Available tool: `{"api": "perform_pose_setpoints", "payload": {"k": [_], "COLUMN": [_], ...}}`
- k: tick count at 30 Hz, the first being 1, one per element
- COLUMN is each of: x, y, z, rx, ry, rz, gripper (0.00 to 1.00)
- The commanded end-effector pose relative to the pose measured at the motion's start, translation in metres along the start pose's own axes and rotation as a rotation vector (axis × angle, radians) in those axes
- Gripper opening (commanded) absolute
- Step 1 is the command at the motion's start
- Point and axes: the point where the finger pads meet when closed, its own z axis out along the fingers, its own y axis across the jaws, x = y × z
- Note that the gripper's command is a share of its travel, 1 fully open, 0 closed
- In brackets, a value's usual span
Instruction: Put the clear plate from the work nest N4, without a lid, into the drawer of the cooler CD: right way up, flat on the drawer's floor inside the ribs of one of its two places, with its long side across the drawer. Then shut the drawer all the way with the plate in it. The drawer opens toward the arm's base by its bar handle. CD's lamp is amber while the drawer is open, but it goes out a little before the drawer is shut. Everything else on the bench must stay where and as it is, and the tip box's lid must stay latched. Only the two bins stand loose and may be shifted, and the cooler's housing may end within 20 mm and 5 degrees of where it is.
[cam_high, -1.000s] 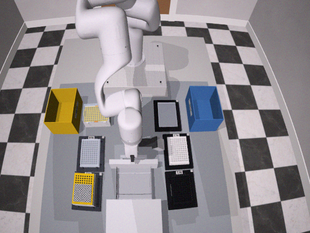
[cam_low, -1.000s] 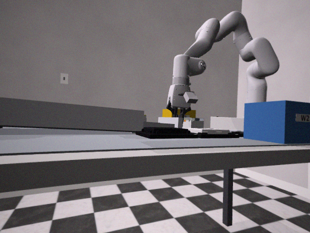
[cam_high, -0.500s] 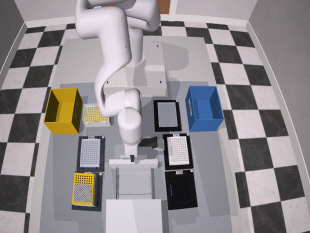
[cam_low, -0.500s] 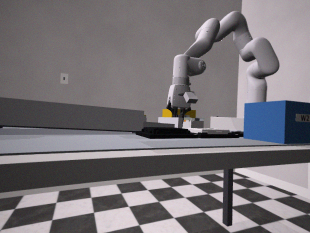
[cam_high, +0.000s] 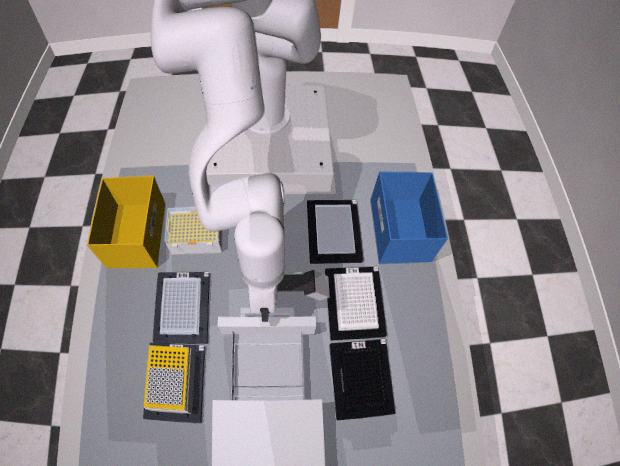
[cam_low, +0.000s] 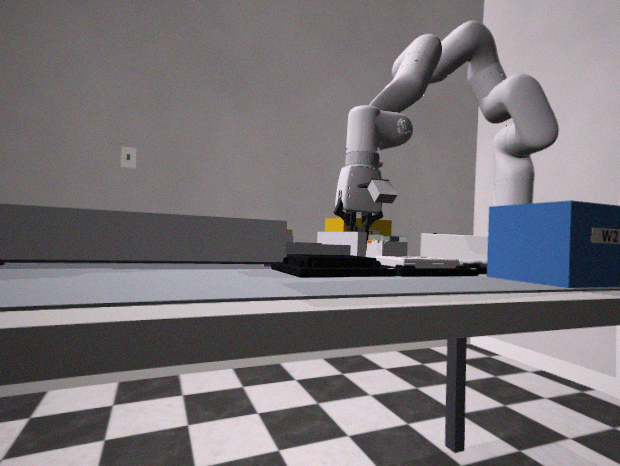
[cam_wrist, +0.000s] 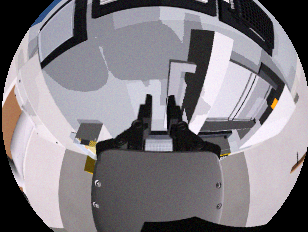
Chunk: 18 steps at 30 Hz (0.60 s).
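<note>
The clear plate (cam_high: 180, 305) lies flat in work nest N4 (cam_high: 205, 300), left of the drawer in the top view. The cooler's drawer (cam_high: 268, 363) stands open out of the white housing (cam_high: 268, 433) (cam_low: 150, 240). No plate shows on its visible floor. Its white front (cam_high: 298, 324) (cam_low: 333, 239) (cam_wrist: 216, 75) carries the bar handle (cam_high: 286, 311) (cam_wrist: 171, 75). My gripper (cam_high: 264, 314) (cam_wrist: 159, 103) is open by a narrow gap, pointing down at the handle. The bar runs into the gap near one finger; firm contact is not visible. The lamp (cam_wrist: 274, 103) looks amber.
The yellow bin (cam_high: 125, 215) and tip box (cam_high: 192, 230) stand left, the blue bin (cam_high: 408, 220) (cam_low: 531, 245) right. A yellow-topped rack (cam_high: 166, 378) sits below N4. A white plate (cam_high: 355, 300), a black plate (cam_high: 363, 375) and a black frame (cam_high: 311, 233) lie right of the drawer.
</note>
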Motion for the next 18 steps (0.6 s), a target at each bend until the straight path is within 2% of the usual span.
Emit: {"api": "perform_pose_setpoints", "payload": {"k": [1,18], "x": [0.001,0.001], "y": [-0.007,-0.007], "z": [-0.003,-0.028], "rx": [0.017,0.017], "ry": [0.002,0.002], "rz": [-0.002,-0.002], "gripper": [0.21,0.21]}}
